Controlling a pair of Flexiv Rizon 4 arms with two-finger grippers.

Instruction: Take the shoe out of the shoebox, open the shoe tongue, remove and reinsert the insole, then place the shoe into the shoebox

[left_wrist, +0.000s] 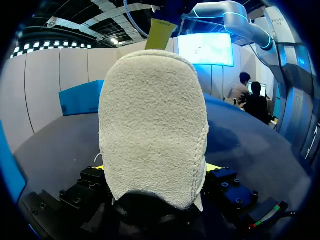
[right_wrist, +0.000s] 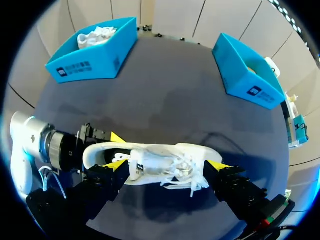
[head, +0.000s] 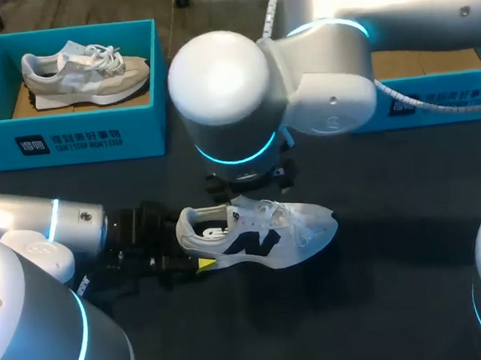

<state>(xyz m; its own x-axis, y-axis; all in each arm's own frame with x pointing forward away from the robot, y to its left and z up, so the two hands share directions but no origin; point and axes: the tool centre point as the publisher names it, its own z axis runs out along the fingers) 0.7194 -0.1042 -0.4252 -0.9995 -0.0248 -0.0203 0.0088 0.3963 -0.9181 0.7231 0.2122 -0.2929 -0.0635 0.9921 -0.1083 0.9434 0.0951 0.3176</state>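
White shoe point(head: 266, 232) heel clamped by left end effector point(left_wrist: 157, 169), blocking its view; right end effector point(right_wrist: 167, 165) apart over shoe.

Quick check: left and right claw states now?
Left claw: closed on the heel of the white sneaker with navy logo.
Right claw: open, over the sneaker.

In the head view my right arm point(head: 331, 62) covers my right claw point(right_wrist: 167, 165) and most of the right shoebox point(head: 440, 99), so its inside is partly hidden. From the left wrist, the heel of the shoe point(left_wrist: 152, 130) blocks my left claw point(left_wrist: 156, 169); only yellow slivers show beside it.
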